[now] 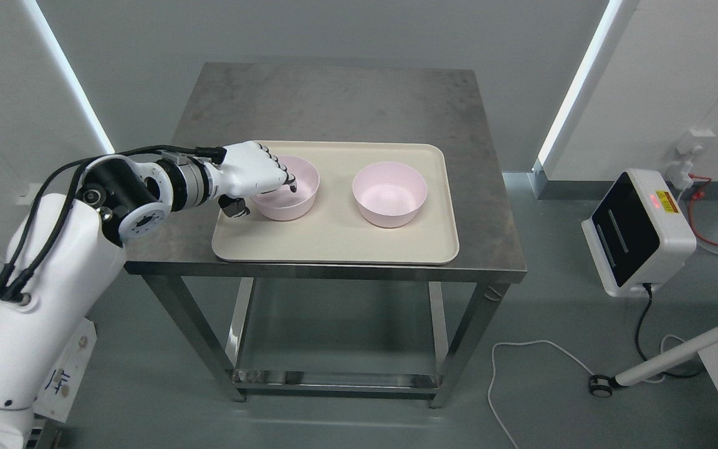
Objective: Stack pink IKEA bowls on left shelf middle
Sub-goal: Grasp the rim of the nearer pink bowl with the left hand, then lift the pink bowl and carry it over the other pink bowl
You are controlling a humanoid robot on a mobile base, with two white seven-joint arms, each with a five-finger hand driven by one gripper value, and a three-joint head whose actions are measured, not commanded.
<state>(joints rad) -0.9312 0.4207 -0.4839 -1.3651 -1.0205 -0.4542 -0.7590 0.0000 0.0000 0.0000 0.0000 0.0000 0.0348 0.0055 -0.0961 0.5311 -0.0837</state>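
The left bowl (pixel 290 187), on the tray (pixel 334 243) on the surface (pixel 334 100), has the left robot hand's open fingers around its left rim. The right bowl (pixel 390 193) stands apart. Held by one edge, the bowl may tilt or slip when lifted.

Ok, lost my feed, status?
Left hand fingers still open around left pink bowl rim. Second pink bowl free on tray. Nothing between them.

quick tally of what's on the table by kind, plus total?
Pink bowls: 2, left bowl with the left hand still open around its rim, right bowl standing free
Beige tray: 1, holding both bowls
Total: 3 on the steel table
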